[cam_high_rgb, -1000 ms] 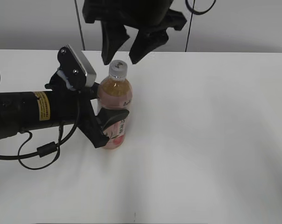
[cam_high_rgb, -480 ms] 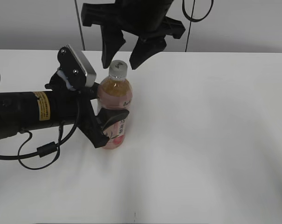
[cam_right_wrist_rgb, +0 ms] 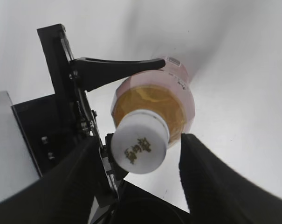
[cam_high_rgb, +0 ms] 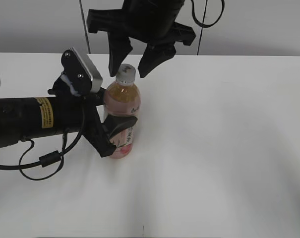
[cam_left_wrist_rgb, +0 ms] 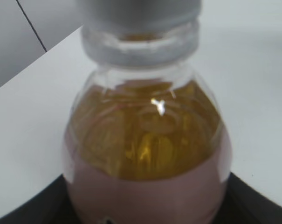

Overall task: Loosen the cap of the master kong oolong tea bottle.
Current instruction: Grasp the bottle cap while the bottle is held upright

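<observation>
Since the earlier frame the right gripper (cam_high_rgb: 131,68) has come down: its two dark fingers, which hung above the cap (cam_high_rgb: 125,74), now reach level with it, one on either side, while the bottle and the left arm have stayed where they were.

From the exterior camera, the master kong oolong tea bottle (cam_high_rgb: 122,104) stands upright on the white worktop (cam_high_rgb: 219,148), left of the middle. The left gripper (cam_high_rgb: 112,130) comes in from the left edge, horizontal, and its jaws are closed round the labelled lower body of the bottle; one black finger (cam_high_rgb: 117,124) lies across the front of the pink label. The right gripper hangs from the top edge, jaws spread wide, with a finger just beside the cap on each side; I cannot tell whether either one touches it.

From the left wrist camera, the bottle (cam_left_wrist_rgb: 145,154) fills the picture at close range: amber tea in the clear shoulder, pink label below, and the grey-white cap (cam_left_wrist_rgb: 141,18) cut off by the top edge. The jaws themselves are hardly visible, only dark shapes at the bottom corners.

From the right wrist camera, looking down, the cap (cam_right_wrist_rgb: 140,145) sits between the two dark fingers (cam_right_wrist_rgb: 215,182), with a gap showing on each side. Below, the left gripper's finger (cam_right_wrist_rgb: 115,67) presses against the bottle (cam_right_wrist_rgb: 178,93).
</observation>
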### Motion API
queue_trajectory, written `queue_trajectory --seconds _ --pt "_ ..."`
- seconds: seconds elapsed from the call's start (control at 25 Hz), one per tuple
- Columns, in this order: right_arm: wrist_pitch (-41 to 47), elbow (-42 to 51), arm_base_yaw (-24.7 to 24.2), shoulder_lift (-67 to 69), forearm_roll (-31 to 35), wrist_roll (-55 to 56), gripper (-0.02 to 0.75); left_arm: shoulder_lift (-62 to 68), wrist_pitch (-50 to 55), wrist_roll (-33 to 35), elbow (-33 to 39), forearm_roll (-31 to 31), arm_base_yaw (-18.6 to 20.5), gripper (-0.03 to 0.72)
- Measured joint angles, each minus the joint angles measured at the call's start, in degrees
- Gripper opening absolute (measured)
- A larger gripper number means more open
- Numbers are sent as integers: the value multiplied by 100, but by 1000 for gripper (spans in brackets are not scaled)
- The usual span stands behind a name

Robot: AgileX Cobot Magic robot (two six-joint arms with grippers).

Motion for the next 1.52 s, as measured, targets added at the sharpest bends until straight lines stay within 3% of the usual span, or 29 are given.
queue_trajectory --seconds 0.44,0.72,1.0,1.28,1.52 --pt "0 0 0 50 21 1 414 0 0 0 0 0 0 420" --pt "0 0 0 50 21 -121 288 0 0 0 0 0 0 420" --pt "0 0 0 50 21 -506 279 0 0 0 0 0 0 420" --pt "0 0 0 50 21 -1568 279 0 0 0 0 0 0 420" --pt "0 0 0 50 17 -3103 279 0 -10 0 0 5 0 420"
